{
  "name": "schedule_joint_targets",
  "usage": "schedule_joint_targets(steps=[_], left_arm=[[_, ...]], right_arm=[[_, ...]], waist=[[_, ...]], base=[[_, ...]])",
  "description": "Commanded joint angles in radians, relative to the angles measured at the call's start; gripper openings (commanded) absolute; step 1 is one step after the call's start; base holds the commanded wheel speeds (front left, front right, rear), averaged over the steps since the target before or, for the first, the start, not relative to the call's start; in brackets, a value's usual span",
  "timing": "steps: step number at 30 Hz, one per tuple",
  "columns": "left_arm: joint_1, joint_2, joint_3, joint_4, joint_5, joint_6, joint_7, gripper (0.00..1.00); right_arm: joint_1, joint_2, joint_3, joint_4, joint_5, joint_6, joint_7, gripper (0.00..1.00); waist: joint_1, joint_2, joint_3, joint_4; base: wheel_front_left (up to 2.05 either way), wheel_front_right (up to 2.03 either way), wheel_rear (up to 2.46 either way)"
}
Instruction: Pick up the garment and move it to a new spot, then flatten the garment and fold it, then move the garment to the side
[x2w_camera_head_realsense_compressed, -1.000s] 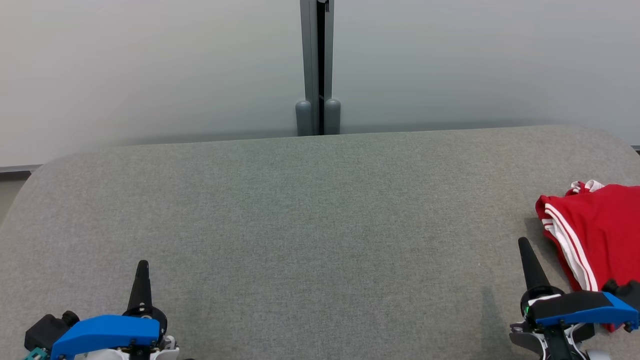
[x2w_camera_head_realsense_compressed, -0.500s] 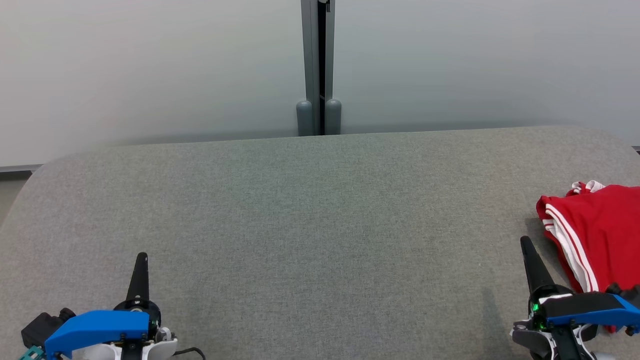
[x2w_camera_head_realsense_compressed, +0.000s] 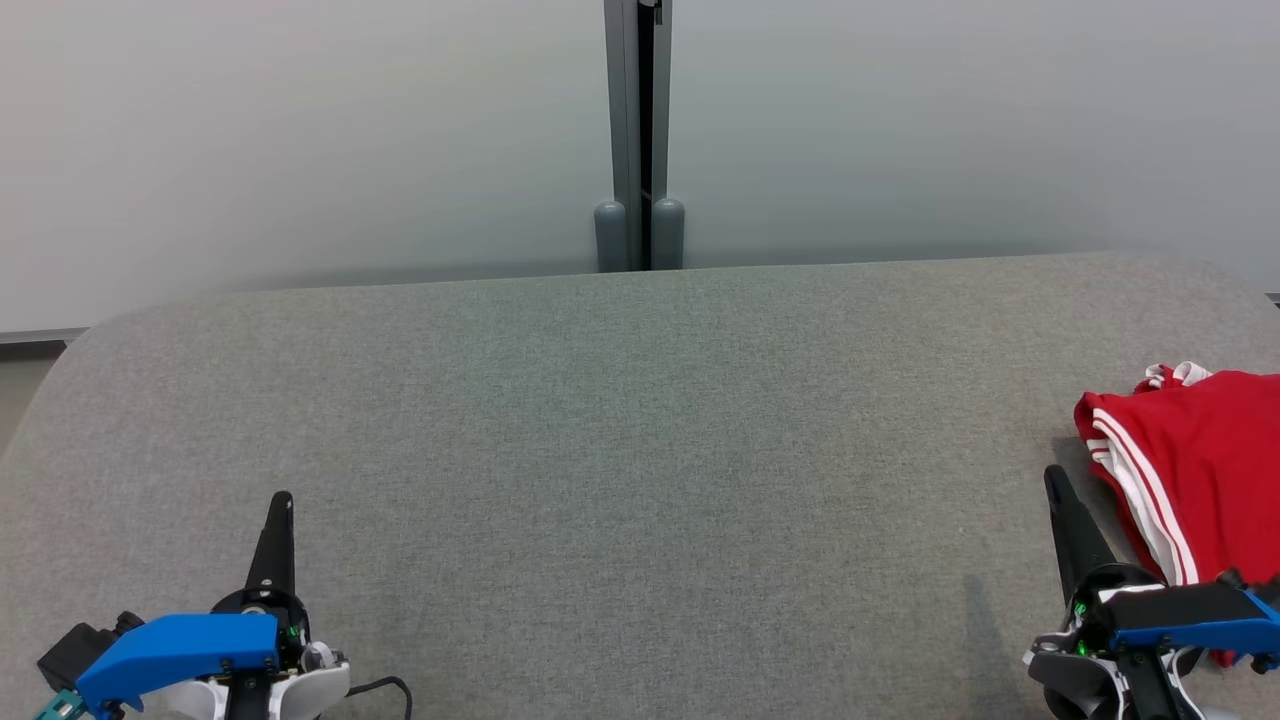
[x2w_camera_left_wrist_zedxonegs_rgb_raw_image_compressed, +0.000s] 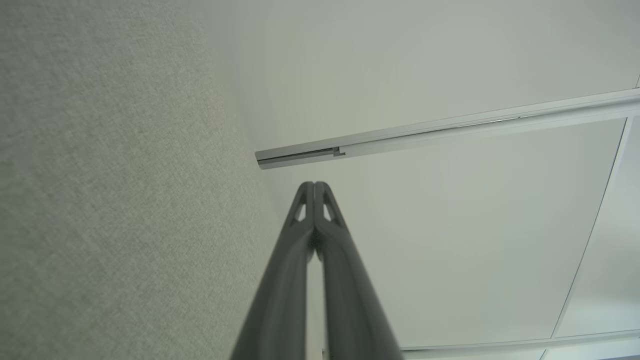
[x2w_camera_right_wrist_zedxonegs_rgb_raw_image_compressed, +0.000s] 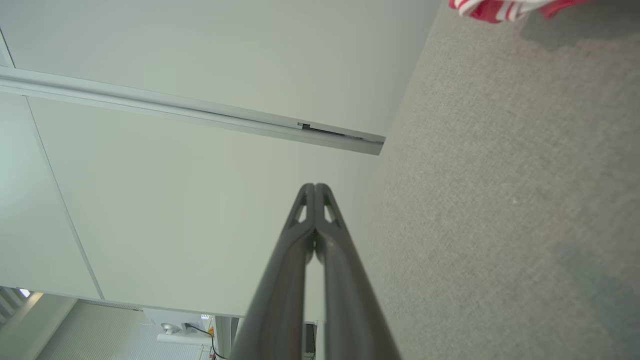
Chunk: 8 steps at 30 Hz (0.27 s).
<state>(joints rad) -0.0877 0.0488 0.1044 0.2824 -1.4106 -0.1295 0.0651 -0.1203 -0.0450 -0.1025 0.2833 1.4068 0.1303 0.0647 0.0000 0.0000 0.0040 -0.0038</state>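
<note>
Red cloth with white stripes catches my eye at the right edge of the head view: the garment (x2w_camera_head_realsense_compressed: 1205, 450) lies folded on the grey felt counter (x2w_camera_head_realsense_compressed: 640, 420), partly cut off by the frame. My right pincer (x2w_camera_head_realsense_compressed: 1055, 482) sits at the lower right, just beside the garment's left edge, its fingers pressed together on nothing. In the right wrist view the garment shows at the top right corner, well apart from the clenched tips. My left pincer (x2w_camera_head_realsense_compressed: 282, 503) rests at the lower left, likewise clenched and empty, over bare felt well away from the garment. Along the top of the frame, pale wall panels (x2w_camera_head_realsense_compressed: 300, 130) meet at a grey post (x2w_camera_head_realsense_compressed: 637, 130).
</note>
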Motion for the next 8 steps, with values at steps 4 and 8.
schedule_joint_targets(steps=[4, 8], left_arm=[[-0.020, 0.002, 0.004, -0.015, -0.041, -0.002, 0.012, 0.00], [-0.022, 0.002, 0.005, -0.020, -0.072, -0.002, 0.019, 0.00]], right_arm=[[0.008, -0.008, -0.004, -0.015, 0.044, 0.001, 0.013, 0.00], [0.010, -0.008, -0.006, -0.021, 0.074, 0.001, 0.020, 0.00]], waist=[[0.0000, -0.0001, 0.000, 0.001], [0.0000, -0.0001, 0.000, 0.001]], base=[[0.00, 0.00, 0.00], [0.00, 0.00, 0.00]])
